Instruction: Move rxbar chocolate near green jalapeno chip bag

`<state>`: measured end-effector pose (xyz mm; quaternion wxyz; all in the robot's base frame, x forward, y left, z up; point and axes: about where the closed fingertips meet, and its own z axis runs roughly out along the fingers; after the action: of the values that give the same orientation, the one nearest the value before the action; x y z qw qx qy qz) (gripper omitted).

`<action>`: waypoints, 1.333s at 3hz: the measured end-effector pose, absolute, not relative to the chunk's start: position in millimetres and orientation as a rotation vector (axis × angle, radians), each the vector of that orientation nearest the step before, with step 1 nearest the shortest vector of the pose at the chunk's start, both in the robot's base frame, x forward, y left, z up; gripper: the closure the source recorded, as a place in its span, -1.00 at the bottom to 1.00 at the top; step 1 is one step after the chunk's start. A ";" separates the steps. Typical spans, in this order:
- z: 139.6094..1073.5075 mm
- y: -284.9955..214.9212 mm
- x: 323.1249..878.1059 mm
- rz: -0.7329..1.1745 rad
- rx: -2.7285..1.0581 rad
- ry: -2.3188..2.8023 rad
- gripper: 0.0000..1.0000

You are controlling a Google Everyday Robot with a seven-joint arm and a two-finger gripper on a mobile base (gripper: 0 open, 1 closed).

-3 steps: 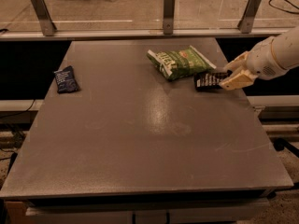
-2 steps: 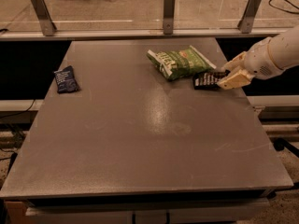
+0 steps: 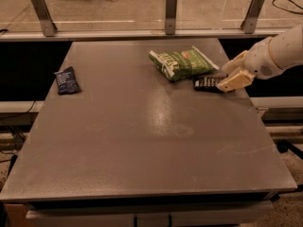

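Only one cam: it's looking down at an angle from above the near edge of the table, facing across to the glass rail at the back. It's taking in the whole top from mid range, w/ the gripper showing at far right, over the back-right corner.

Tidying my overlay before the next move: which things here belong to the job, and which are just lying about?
Job:
- rxbar, lying close beside the chip bag
- chip bag
- gripper, at the rxbar's end away from the bag

Lying about:
- blue packet, across the table from them
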<state>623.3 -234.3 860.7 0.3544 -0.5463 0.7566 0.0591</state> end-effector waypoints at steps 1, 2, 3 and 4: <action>861.7 -229.7 623.5 0.167 -1.417 1.951 -1.00; 873.7 -232.0 615.1 0.165 -1.413 1.940 -1.00; 903.7 -254.0 585.3 0.155 -1.407 1.906 -1.00; 944.3 -283.6 545.3 0.121 -1.415 1.864 -1.00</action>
<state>545.3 -283.6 944.3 0.3885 -0.5565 0.7329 0.0477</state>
